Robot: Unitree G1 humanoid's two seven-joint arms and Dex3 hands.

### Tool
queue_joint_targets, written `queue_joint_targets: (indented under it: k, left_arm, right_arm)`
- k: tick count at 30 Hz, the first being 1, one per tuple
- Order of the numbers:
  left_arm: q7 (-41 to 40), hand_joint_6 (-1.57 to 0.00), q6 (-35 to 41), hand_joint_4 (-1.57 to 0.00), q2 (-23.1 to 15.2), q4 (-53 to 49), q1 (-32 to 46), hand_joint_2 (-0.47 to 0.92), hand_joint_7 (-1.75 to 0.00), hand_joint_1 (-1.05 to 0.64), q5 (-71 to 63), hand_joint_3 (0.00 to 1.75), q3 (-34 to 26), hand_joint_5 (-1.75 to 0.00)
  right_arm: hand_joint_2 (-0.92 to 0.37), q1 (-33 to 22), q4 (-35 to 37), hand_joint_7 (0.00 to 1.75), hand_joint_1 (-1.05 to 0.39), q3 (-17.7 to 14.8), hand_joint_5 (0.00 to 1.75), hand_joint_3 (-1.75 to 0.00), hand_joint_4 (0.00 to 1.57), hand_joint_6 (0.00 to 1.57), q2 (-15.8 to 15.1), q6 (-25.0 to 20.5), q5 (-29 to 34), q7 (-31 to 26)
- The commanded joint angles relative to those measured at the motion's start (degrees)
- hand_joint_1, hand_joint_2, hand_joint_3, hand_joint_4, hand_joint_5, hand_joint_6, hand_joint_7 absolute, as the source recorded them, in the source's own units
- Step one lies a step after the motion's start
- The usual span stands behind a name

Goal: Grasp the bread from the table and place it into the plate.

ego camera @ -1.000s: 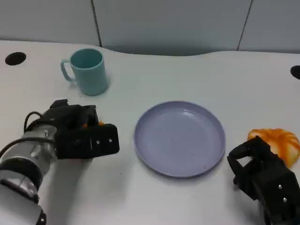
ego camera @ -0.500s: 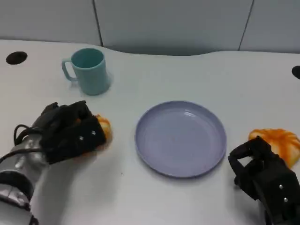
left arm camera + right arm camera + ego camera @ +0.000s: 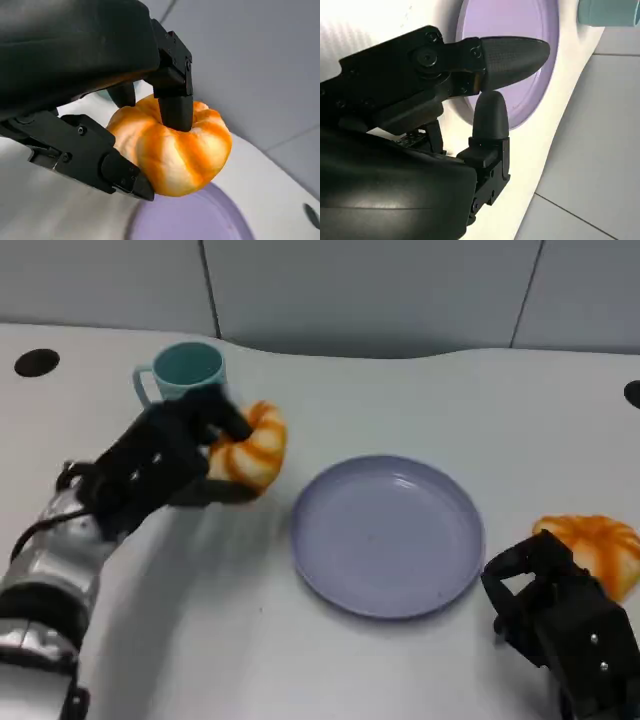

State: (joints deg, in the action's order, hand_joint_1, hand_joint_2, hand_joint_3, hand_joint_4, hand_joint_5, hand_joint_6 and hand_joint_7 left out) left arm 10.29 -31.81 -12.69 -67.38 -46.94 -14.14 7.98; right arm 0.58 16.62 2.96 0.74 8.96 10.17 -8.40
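Counted in view: two orange bread rolls, one purple plate, one teal mug. Held clear of the table, left of the plate and just in front of the mug: one bread roll, gripped by the left hand, fingers closed on it. Lay right of the plate: second bread roll, with the right hand just beside it, fingers curled inward and holding nothing.

Bread up in the air, plate flat on the table

The round orange and white bread is lifted off the table, just left of the plate. The purple plate has nothing in it. Another bread roll lies right of it.
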Motion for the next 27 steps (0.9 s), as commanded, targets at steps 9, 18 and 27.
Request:
queue_joint_targets:
  k: [9, 18, 27]
  left_arm:
    - [-0.43, -0.69, 0.23, -0.9, 6.85, 1.09, -9.28, 0.81, -1.75, -0.14, -6.87, 0.12, 7.58, -1.75]
    - [-0.6, -0.7, 3.93, -0.92, 11.13, -2.17, -12.31, 0.79, -1.75, -0.15, -12.54, 0.15, 13.15, -1.75]
    - [-4.45, -0.69, 5.48, -0.91, 11.49, -3.87, -13.35, 0.76, -1.75, -0.19, -20.21, 0.2, 20.15, -1.75]
  right_arm:
    - [-0.92, -0.21, -0.28, 1.67, -0.24, -0.43, 1.75, -0.41, 0.59, 0.35, 0.08, -0.24, -0.98, 0.43]
    - [-0.92, -0.42, -1.6, 1.71, -0.25, -0.28, 1.75, -0.42, 0.54, 0.34, 1.74, -2.61, -2.08, 0.88]
    - [-0.92, -0.66, -1.07, 1.75, -0.24, 0.23, 1.75, -0.43, 0.59, 0.34, 2.01, -0.83, -2.41, 1.48]
